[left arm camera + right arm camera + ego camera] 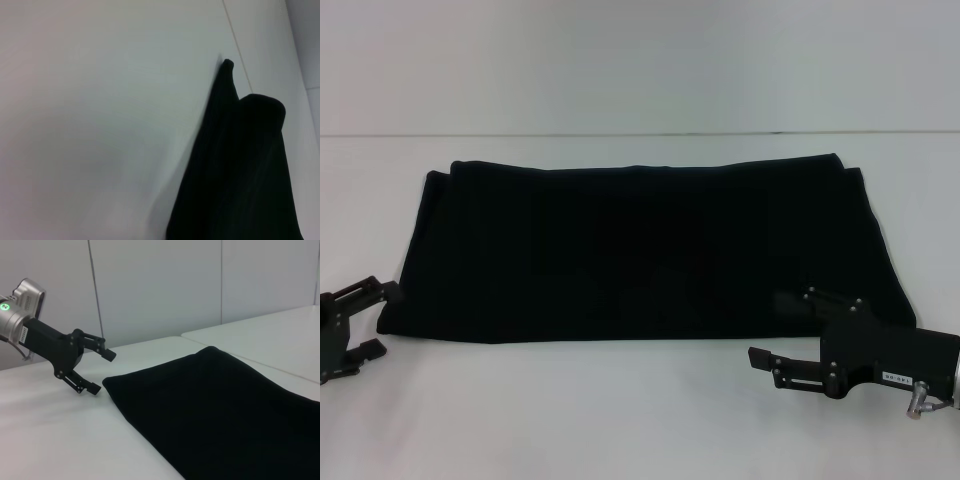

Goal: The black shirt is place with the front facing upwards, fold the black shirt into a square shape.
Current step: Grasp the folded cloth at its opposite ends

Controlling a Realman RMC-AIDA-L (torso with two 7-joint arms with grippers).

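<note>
**Shirt folded to a wide band, both grippers flanking its near corners**

Head view: shirt [640,250] is lying flat on the counter [620,410] as a wide rectangle, long axis running left-right, so it's not a square yet. No lettering or label showing; only plain black fabric is facing up. Left gripper [368,320] is sitting at the near-left corner, just beside the cloth edge, fingers spread, holding nothing. Right gripper [765,330] is sitting at the near-right corner, its upper finger overlapping the cloth edge in this view, fingers also spread; can't tell if it's touching fabric. Both fingertip pairs are pointing inward along the long axis. Neither arm is clearly nearer; each has its own end.

Left wrist view: only a shirt [240,170] end and bare counter [100,125] are showing. One corner is poking out as a narrow tip past the rounded fold. Own fingers aren't in frame.

Right wrist view: looking along the shirt [215,410] toward the left gripper [102,371], which is hovering just off the far corner, fingers apart, lower finger close to the counter [60,440]. Small gap between fingertip and cloth.

Judgement: next fold probably needs to shorten the long axis, one end carried over toward the other.

Containers: none in any view.
</note>
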